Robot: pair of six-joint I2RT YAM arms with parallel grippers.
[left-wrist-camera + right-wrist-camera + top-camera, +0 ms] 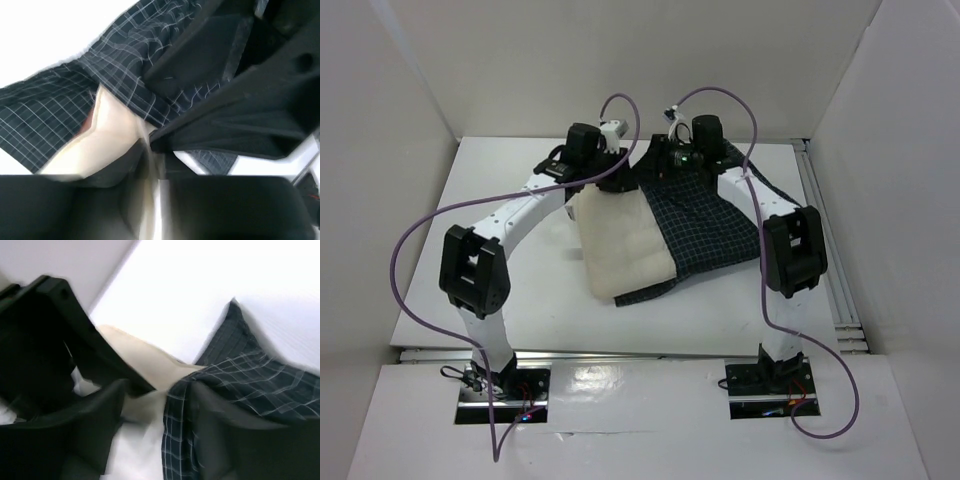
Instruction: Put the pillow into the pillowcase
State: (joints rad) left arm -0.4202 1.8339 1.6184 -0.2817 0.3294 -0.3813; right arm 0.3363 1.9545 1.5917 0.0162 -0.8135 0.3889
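Note:
The cream pillow (620, 245) lies at mid-table with its right part tucked under the dark checked pillowcase (710, 225). Both grippers meet at the far end of the two. My left gripper (612, 183) is over the pillow's far edge. In its wrist view the left gripper (150, 205) is blurred, its jaws a little apart with a strip of pillow (110, 137) in the narrow gap and the pillowcase (55, 110) behind. My right gripper (668, 168) (160, 440) is open. The pillowcase hem (175, 440) hangs against its right finger, and the pillow (145, 357) is just beyond.
White walls enclose the table on the left, back and right. A metal rail (825, 235) runs along the table's right edge. Purple cables (410, 250) loop off both arms. The other arm's dark wrist (235, 75) fills the left wrist view's upper right.

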